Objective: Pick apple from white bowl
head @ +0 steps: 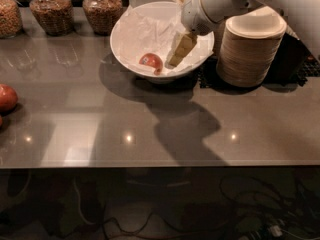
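One white arm reaches in from upper right of white bowl, bent down over its right rim. Gripper inside white bowl, right half, tilted down-left; how wide it stands, cannot tell. Apple small, red-orange, with paler patch, lies on crumpled paper in white bowl, front-left part, just left of gripper. Dark red fruit on grey table, far left of white bowl, nearer. Stack of paper bowls just right of white bowl, partly behind arm. Three jars behind white bowl, to left.
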Robot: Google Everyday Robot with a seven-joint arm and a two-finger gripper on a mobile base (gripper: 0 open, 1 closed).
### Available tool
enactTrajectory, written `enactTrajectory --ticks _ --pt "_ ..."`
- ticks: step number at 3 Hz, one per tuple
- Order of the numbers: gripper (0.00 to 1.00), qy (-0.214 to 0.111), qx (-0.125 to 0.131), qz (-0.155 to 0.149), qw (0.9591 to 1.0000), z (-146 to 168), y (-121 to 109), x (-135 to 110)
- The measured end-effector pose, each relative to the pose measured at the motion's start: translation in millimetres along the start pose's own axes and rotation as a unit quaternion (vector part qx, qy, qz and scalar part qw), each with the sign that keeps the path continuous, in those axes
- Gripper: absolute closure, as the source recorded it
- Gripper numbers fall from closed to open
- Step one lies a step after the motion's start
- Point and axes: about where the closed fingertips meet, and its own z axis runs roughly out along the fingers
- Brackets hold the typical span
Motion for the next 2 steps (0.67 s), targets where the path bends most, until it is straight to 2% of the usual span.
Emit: enactTrajectory --ticks 1,2 --pt "0.19 -0.008 -0.011 0.014 0.9998 24 -5 5" --pt "0.24 -0.010 -0.021 0.023 0.9995 43 -9 8"
